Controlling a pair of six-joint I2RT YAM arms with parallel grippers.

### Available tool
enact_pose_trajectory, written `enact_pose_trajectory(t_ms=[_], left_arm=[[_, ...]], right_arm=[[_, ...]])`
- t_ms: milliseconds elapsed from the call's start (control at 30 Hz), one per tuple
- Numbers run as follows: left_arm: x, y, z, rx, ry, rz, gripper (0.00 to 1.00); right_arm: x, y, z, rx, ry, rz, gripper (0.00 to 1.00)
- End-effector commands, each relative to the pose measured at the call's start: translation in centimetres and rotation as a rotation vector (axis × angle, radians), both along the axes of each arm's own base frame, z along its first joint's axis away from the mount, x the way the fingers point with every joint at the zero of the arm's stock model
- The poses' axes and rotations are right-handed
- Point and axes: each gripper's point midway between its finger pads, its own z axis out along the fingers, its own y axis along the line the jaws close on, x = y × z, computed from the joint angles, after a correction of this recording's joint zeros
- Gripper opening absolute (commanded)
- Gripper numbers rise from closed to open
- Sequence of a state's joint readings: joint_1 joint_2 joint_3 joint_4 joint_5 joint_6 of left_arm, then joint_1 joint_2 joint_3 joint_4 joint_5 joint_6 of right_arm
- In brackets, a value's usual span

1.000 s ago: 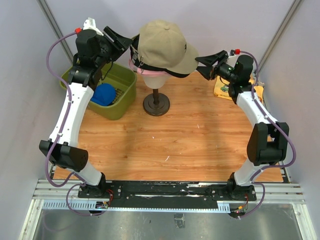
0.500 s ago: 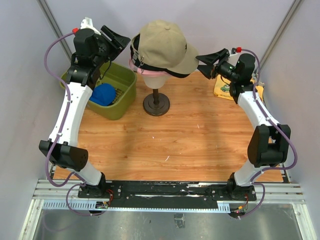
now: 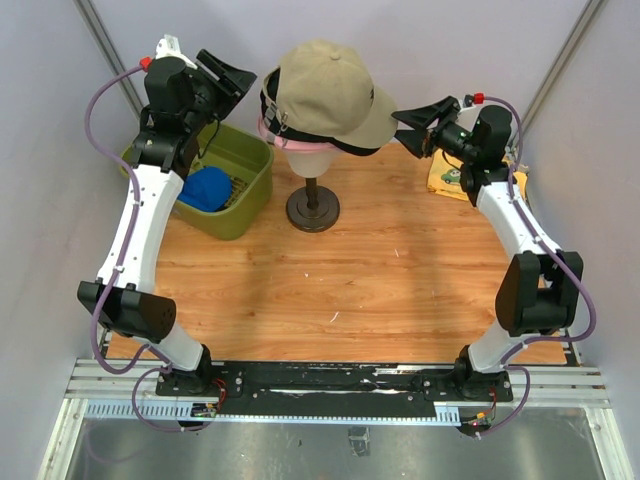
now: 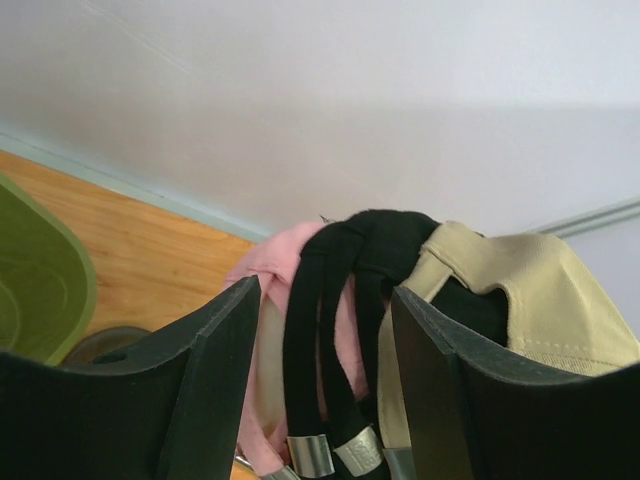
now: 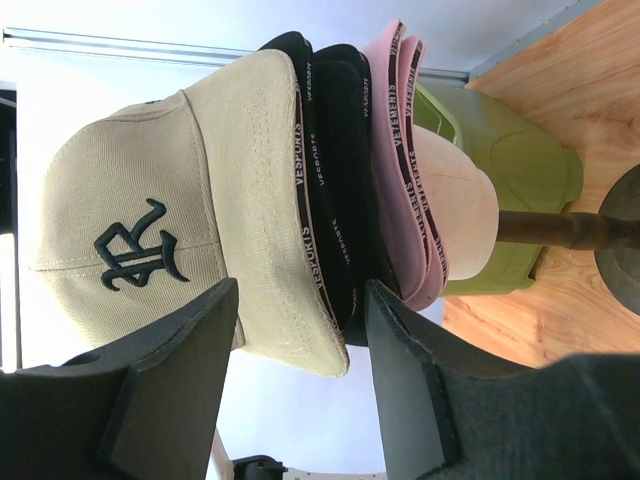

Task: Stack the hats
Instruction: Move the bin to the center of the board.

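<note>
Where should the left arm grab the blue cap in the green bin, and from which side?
Pinch the blue cap on its rounded crown, coming straight down with the left gripper. The walls of the green bin block any sideways approach, and the crown is the part facing up; the brim can't be made out. The soft fabric should bunch between the fingers.

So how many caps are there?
5. Four are stacked on the mannequin head: beige cap on top, then black cap, second black cap, pink cap lowest. The blue cap lies in the green bin. More could be hidden there.
</note>
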State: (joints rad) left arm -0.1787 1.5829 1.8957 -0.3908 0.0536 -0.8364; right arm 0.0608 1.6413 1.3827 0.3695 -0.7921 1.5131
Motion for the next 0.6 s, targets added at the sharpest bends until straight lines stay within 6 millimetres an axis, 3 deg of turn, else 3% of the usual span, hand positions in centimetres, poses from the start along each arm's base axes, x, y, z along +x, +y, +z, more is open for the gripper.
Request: enact_pose_trajectory(t_ms=[0,267,567], left_arm=[[-0.9,3.1,1.9,-0.014,-0.046,0.107,0.60],[-1.8,9.6,0.0,-0.007,0.021,0.334,0.62],[-2.3,14.6,-5.2,0.145,0.220,0.523,0.65]], right_arm=[[-1.2,-1.2,3.2,-0.030,-0.101,-0.022,0.55],[-1.8,-1.6,3.2,-0.059,-0.115,-0.037,0.55],[-2.9,-2.0,3.1,-0.105,-0.151,-0.062,0.56]])
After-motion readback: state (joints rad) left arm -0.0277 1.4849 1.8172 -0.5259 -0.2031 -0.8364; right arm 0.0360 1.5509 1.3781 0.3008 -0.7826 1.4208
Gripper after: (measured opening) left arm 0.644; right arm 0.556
